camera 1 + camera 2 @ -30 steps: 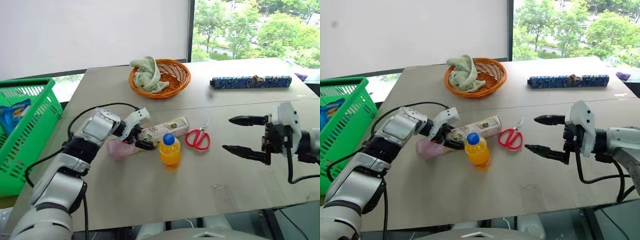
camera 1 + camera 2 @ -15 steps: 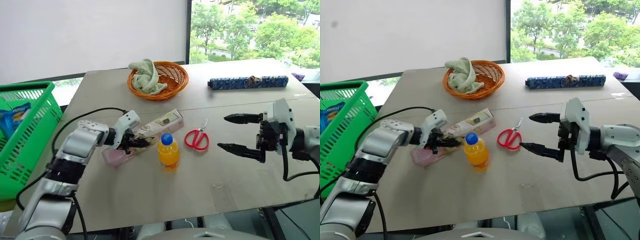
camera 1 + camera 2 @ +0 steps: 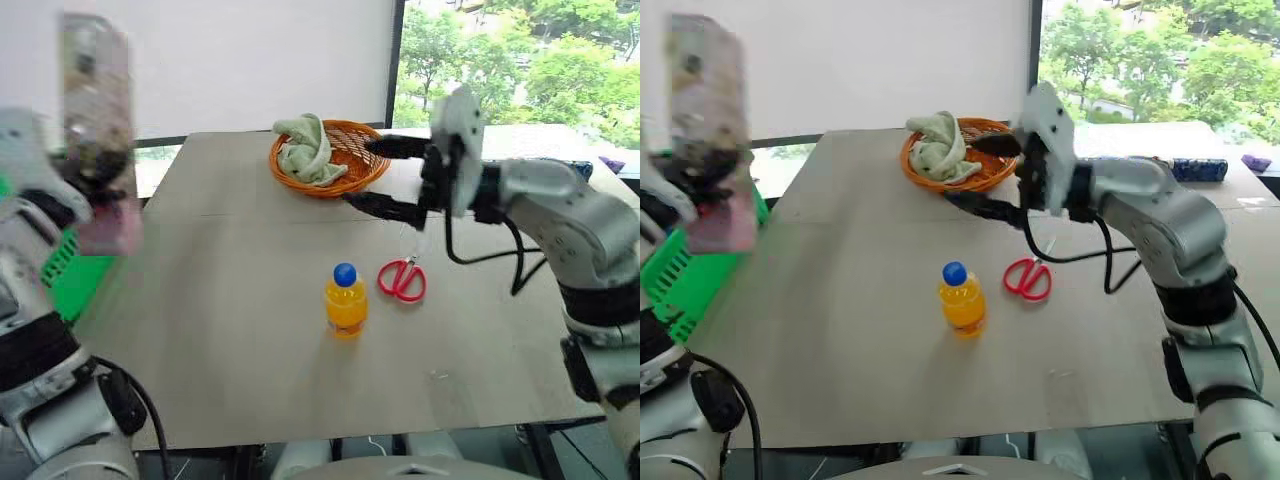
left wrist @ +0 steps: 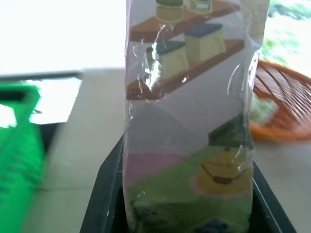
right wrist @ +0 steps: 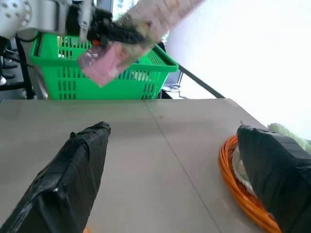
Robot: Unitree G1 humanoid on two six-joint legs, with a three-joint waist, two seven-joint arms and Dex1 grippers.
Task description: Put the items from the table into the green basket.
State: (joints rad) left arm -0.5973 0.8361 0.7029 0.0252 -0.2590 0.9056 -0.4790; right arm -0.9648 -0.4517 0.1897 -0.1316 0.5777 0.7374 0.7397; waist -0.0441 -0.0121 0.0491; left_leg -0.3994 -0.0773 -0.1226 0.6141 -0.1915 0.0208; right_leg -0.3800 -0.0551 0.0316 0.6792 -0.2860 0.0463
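Carton lifted off the table since a second ago; right arm swung in over the middle.
Left gripper clamps the carton upright above the green basket. On the table, bottle and scissors lie right of the basket. Right gripper, fingers spread and empty, hovers beyond them by the orange basket.

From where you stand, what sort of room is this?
Probably an office or lab with a test setup: a large grey-beige panel table beside a big window onto trees, a plain white wall, and a bright green plastic shopping basket.
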